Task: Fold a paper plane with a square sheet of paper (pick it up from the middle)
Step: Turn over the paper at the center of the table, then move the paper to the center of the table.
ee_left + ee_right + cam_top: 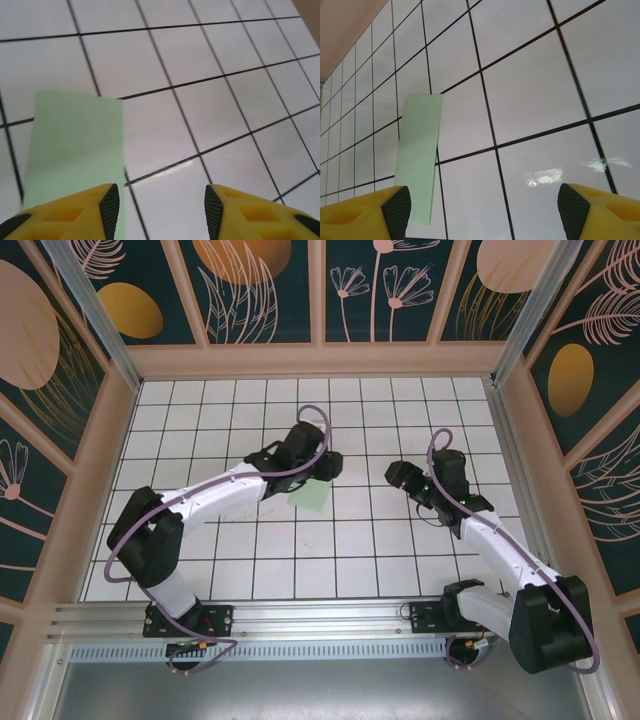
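The square sheet of paper [308, 500], pale mint green, lies flat on the white grid tiles near the table's middle. It shows as a narrow rectangle [75, 145] in the left wrist view and as a slim strip [420, 155] in the right wrist view. My left gripper [330, 465] hovers just beyond it. Its jaws [162, 210] are open with bare tile between them, and the left finger [75, 215] overlaps the paper's near edge. My right gripper [393, 476] stands to the paper's right, open wide [485, 210] and holding nothing. The paper plane is out of view.
The white tiled table [330, 570] is boxed in by pinkish wooden walls [320, 360] at the back and sides. An aluminium rail [300, 615] runs along the near edge by the arm bases.
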Motion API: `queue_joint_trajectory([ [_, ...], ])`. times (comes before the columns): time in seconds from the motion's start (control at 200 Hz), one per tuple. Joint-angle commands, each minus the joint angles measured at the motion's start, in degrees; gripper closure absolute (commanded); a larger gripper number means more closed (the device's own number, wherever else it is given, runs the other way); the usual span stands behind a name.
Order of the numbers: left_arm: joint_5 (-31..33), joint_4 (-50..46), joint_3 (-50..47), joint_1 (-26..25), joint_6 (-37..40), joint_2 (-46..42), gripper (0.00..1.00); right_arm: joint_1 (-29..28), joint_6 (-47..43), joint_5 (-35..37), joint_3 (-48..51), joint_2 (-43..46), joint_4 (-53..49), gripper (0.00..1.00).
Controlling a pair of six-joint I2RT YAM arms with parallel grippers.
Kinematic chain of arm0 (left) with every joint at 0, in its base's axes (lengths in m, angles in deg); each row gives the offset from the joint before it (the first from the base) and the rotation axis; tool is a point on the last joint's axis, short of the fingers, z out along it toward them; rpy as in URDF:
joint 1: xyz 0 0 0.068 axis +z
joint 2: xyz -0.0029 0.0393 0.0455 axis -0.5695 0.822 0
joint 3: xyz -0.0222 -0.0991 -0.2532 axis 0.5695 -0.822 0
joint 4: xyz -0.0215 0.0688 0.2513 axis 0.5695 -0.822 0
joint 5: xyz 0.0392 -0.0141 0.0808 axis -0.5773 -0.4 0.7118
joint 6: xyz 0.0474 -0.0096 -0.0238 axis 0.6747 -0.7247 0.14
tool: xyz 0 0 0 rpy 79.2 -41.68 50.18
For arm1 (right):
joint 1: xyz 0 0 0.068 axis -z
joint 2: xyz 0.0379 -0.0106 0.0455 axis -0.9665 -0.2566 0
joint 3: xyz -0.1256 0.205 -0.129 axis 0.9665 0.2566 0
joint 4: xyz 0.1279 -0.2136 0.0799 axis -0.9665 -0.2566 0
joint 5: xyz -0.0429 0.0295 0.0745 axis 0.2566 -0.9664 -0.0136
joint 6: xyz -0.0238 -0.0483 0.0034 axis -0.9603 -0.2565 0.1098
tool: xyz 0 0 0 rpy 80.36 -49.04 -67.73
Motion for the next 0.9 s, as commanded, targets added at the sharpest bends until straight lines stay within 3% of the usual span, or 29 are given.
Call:
queue_joint_trajectory([
  [0.0, -6.0, 5.1, -3.8, 3.6, -3.8, 0.4, 0.56, -2.3, -0.4, -2.5, -0.1, -1.9, 3.2, 0.2],
  [0.125, -8.3, 6.7, -4.4, 7.0, -5.2, 4.5, 0.68, -5.8, -0.3, -1.8, -1.3, -5.1, 4.1, 0.2],
  [0.28, -8.3, 6.9, -3.7, 8.5, -6.0, 9.7, 0.77, -9.5, 0.3, -0.8, -3.3, -9.1, 4.3, 0.2],
  [0.555, -2.8, 5.8, -6.0, 8.6, -6.4, 12.4, 0.78, -12.5, 1.3, -0.8, -5.5, -13.2, 5.2, 0.2],
  [0.896, -3.2, 6.0, -10.5, 8.6, -11.4, 12.4, 0.77, -14.9, 2.8, -0.4, -5.3, -14.8, 4.7, 0.2],
])
